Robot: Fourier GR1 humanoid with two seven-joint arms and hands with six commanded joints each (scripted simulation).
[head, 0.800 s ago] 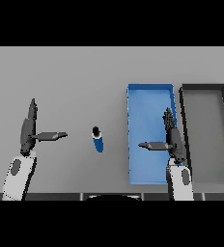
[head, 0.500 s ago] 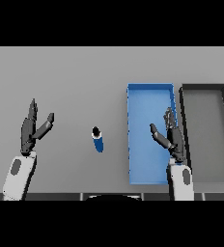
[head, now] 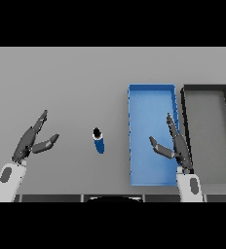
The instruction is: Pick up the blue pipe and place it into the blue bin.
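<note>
Blue pipe [head: 99,141] is lying on the grey table [head: 61,82], roughly midway between its left and right edges and toward the near edge, dark open end pointing away from the robot; nothing is touching it. Blue bin [head: 151,95] is sitting to the pipe's right, close beside a dark grey bin [head: 207,90] nearer the right edge. Left hand [head: 31,142] is hovering near the left edge, well apart from the pipe, fingers straight and spread, thumb splayed, holding nothing. Right hand [head: 176,146] is hanging over the blue bin's right wall, fingers extended, thumb out, also empty. Step in hand, as judged: the reach, not yet begun in earnest. Whichever hand goes should be approaching from above, thumb and fingers straddling the pipe's narrow sides near its middle, closing only once centred, since a round pipe is likely to roll if nudged sideways.
</note>
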